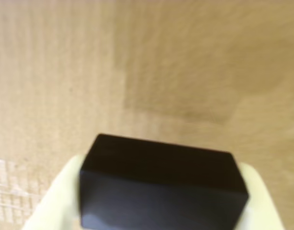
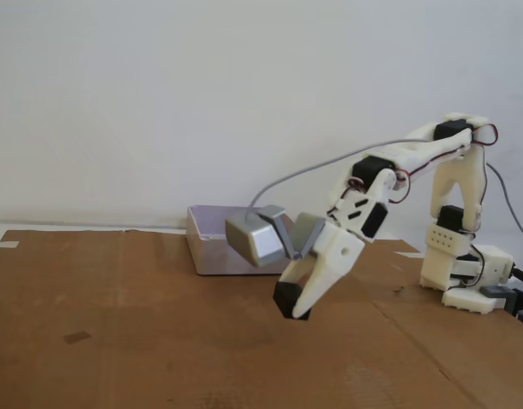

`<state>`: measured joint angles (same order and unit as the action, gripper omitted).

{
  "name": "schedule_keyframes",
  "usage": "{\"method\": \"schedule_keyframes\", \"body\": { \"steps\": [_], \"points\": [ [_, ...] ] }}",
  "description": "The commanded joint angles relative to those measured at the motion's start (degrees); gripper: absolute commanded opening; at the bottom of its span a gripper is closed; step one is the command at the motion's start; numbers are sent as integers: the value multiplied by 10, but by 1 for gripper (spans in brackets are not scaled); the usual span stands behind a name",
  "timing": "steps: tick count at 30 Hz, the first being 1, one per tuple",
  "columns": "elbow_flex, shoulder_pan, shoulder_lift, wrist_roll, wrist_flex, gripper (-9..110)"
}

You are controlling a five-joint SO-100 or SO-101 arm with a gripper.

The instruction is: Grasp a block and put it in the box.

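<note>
In the fixed view the cream-white arm point(image 2: 415, 162) reaches from its base point(image 2: 466, 281) at the right edge toward the centre of the frame, with the gripper point(image 2: 294, 308) pointing down and to the left. The small black block point(image 2: 289, 302) sits at the tips of the fingers, lifted clear of the brown cardboard surface point(image 2: 142, 332). In the wrist view the block point(image 1: 161, 184) fills the lower centre of the frame, with a pale finger point(image 1: 53, 199) pressed against its left side and another against its right, so the fingers are clamped on it. A grey camera module point(image 2: 255, 239) is mounted on the wrist, with a grey cable point(image 2: 330, 162) arching back along the arm. The pale lilac-grey tray point(image 2: 209, 251) lies on the cardboard near the white wall point(image 2: 202, 94), behind the camera module, well apart from the block.
</note>
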<state>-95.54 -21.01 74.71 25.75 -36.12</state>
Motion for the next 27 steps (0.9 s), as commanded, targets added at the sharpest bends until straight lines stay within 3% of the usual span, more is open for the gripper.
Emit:
{"method": "schedule_keyframes", "body": {
  "steps": [1, 27],
  "points": [
    [61, 19, 113, -8, 10, 21],
    [52, 177, 258, -73, 10, 21]
  ]
}}
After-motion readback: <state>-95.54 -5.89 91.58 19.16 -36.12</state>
